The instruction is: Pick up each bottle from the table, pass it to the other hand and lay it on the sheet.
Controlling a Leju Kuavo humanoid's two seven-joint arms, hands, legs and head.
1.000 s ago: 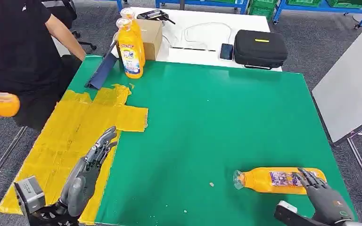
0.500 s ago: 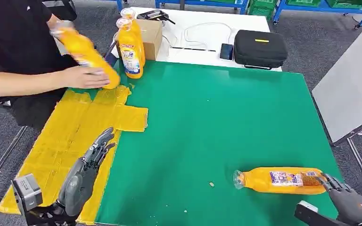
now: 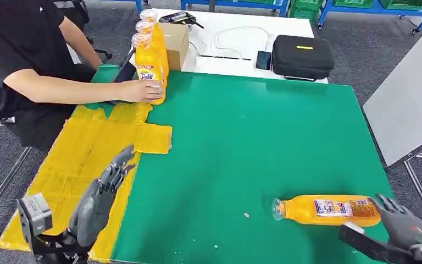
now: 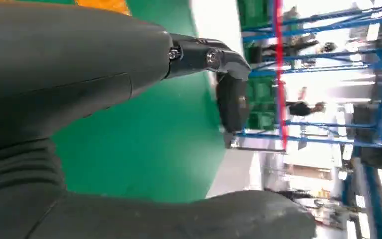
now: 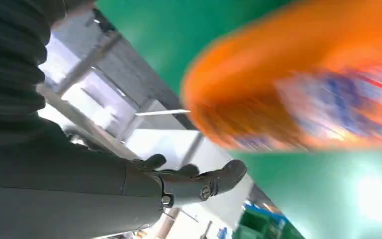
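A green table point(image 3: 242, 137) fills most of the head view. A yellow sheet point(image 3: 82, 159), wrinkled and patched together, covers its left side. Behind it stands a white table point(image 3: 236, 33) holding a black zip case point(image 3: 303, 56), a phone point(image 3: 264, 60), a white cable point(image 3: 236, 41) and a cardboard box point(image 3: 176, 41). Grey carpet point(image 3: 373, 49) surrounds the tables, with blue racks point(image 3: 373, 8) of green crates along the far wall and a pale grey panel point(image 3: 409, 110) leaning at the right.

An orange bottle point(image 3: 329, 210) lies on its side near the table's front right corner, cap end pointing left. The right hand point(image 3: 404, 226) sits just beside the bottle's base with fingers apart, holding nothing; whether it touches the bottle cannot be told. In the right wrist view the bottle point(image 5: 303, 84) is a blurred orange shape close to the hand point(image 5: 194, 181).

The left hand point(image 3: 101, 195) hovers over the sheet's front right edge, fingers stretched out and empty.

At the far left corner, a person in black point(image 3: 16, 49) rests a hand point(image 3: 140, 91) on an upright orange bottle point(image 3: 148, 69), with more bottles point(image 3: 153, 25) standing behind it.
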